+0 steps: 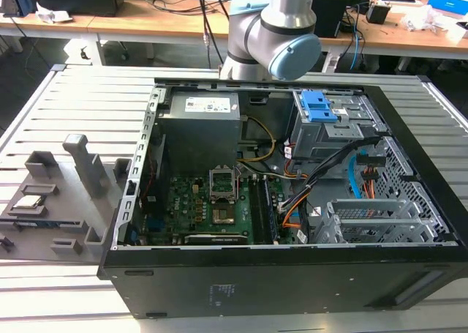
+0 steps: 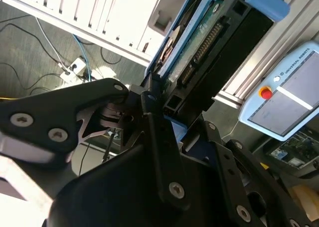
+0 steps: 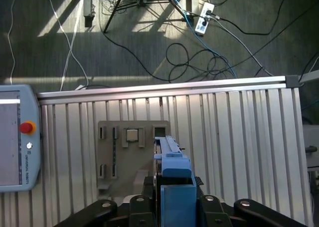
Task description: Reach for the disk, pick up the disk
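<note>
The disk (image 2: 219, 42) is a flat drive in a blue plastic frame, and its connector edge and dark underside face the second wrist view. My gripper (image 2: 162, 100) is shut on the disk's near end, with a black finger on each side. In the first wrist view the disk's blue frame (image 3: 177, 184) stands between the fingers of the gripper (image 3: 177, 199). It hangs above a grey fixture plate (image 3: 112, 152) on the slatted table. The arm's elbow (image 1: 274, 25) shows in the exterior view behind the open computer case (image 1: 292, 274).
A small square silver chip (image 3: 132, 134) sits in the grey fixture plate. A teach pendant (image 3: 15, 137) lies on the slatted table (image 3: 239, 137). Inside the case are a drive cage with blue latch tabs (image 1: 319, 106), a motherboard (image 1: 212, 201) and cables. Cables and a power strip (image 3: 202, 17) lie on the floor.
</note>
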Action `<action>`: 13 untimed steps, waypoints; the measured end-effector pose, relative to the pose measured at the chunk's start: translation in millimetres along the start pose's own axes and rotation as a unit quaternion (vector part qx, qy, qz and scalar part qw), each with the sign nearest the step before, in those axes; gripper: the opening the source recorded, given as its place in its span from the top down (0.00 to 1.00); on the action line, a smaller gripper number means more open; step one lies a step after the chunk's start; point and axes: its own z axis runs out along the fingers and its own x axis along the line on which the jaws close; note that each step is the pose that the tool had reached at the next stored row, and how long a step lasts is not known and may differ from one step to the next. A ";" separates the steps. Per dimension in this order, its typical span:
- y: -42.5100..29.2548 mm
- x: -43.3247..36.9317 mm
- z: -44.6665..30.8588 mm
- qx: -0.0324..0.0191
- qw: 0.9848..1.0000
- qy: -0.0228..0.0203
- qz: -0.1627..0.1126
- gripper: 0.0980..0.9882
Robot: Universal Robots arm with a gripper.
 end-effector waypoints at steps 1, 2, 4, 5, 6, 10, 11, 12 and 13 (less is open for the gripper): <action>0.0 0.0 -1.9 0.000 1.000 0.000 0.000 0.70; 0.1 -0.1 -5.8 -0.001 1.000 0.000 0.000 0.70; 0.2 -0.1 -12.4 -0.001 1.000 0.000 0.000 0.70; 0.2 -0.1 -14.2 -0.001 1.000 0.000 0.000 0.70; 0.3 -0.1 -16.5 -0.002 1.000 0.000 0.000 0.70; 0.5 -0.2 -27.8 -0.003 1.000 0.000 0.000 0.70; 0.5 -0.2 -29.7 -0.003 1.000 0.000 0.000 0.70; 0.5 -0.2 -31.9 -0.003 1.000 0.000 0.000 0.70; 0.5 -0.2 -34.0 -0.003 1.000 0.000 0.000 0.70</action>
